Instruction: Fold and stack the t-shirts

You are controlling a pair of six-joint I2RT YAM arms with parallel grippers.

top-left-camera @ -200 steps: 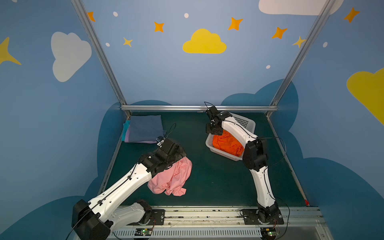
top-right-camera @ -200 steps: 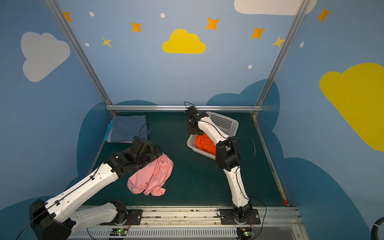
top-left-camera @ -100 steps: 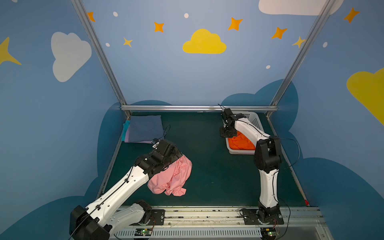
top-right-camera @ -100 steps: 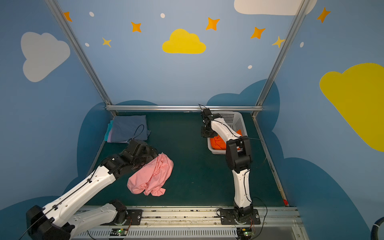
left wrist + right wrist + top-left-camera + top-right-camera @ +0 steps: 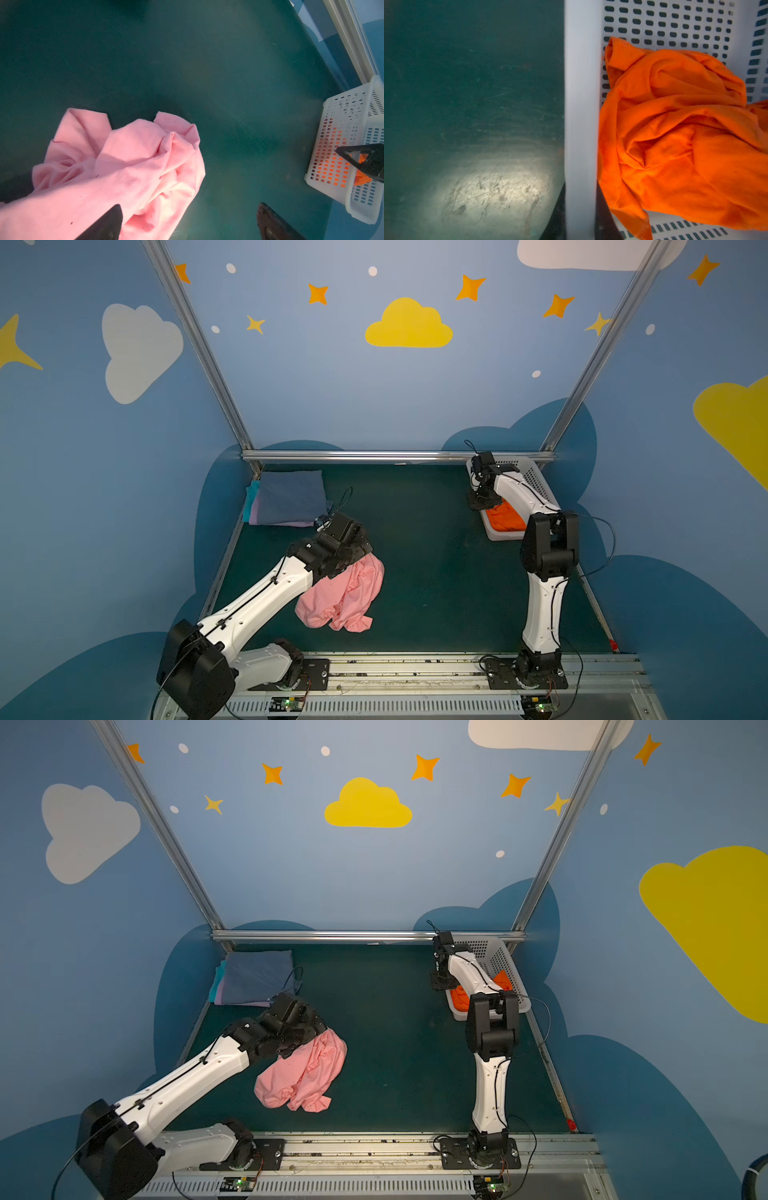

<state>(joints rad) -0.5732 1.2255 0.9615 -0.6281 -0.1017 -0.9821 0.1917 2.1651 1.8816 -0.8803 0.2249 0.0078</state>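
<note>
A slate-blue-topped stack of folded t-shirts (image 5: 289, 497) sits at the desk's (image 5: 415, 551) far-left corner; the crumpled pink cotton t-shirt (image 5: 349, 597) (left end effector (image 5: 187, 224) gaping, empty) and bright orange t-shirt (image 5: 675, 135) (right end effector (image 5: 484, 504) clamping its white perforated plastic basket (image 5: 581, 83)) await folding.

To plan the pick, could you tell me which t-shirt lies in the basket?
The orange t-shirt, in the white basket; the pink t-shirt lies on the mat, the others are stacked.

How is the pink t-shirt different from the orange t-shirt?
The pink t-shirt is pale pink; the orange t-shirt is bright orange. The pink t-shirt lies out on the green table, while the orange t-shirt sits inside the white basket. The pink t-shirt is near the table's front; the orange t-shirt is by the back right corner. Both are crumpled and not folded yet.
</note>
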